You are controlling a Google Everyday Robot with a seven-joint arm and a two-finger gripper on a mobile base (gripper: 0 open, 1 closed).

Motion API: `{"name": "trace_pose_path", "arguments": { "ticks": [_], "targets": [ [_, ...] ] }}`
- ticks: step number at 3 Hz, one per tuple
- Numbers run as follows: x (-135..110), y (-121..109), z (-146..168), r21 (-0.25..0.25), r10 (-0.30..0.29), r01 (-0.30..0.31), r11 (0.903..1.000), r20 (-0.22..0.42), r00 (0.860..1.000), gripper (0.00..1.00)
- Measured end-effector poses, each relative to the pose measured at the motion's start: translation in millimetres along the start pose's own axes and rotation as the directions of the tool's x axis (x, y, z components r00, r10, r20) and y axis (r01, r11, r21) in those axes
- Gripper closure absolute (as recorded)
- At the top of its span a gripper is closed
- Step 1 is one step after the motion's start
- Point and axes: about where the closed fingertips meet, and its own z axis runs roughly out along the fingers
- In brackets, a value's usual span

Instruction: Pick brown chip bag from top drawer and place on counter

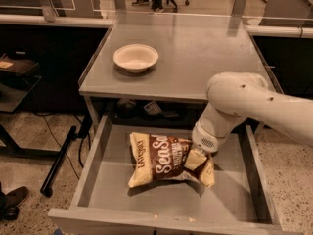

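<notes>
The brown chip bag [161,159], dark brown with white lettering and cream-yellow ends, is held up in the open top drawer [112,199] a little right of its middle. My gripper [198,159] comes down from the white arm on the right and sits on the bag's right end, with the wrist hiding where it meets the bag. The bag's right end looks crumpled and slightly raised, with a shadow under it. The grey counter [195,58] lies above and behind the drawer.
A white bowl [136,58] stands on the counter's left part. Dark side desks flank the counter. Small dark items lie on the shelf behind the drawer [146,107]. A black stand leg [58,160] and a shoe [14,197] are on the floor at left.
</notes>
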Motion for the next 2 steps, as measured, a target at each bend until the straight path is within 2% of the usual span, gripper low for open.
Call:
{"name": "trace_pose_path", "arguments": {
  "ticks": [1,2],
  "targets": [
    [12.6,-7.3,-47.6,0.020,0.010,-0.010,0.9997,0.008,1.000,1.00],
    [33.7,-11.4,-80.0,0.048,0.032,-0.033,0.9983,0.021,0.999,1.00]
  ]
}}
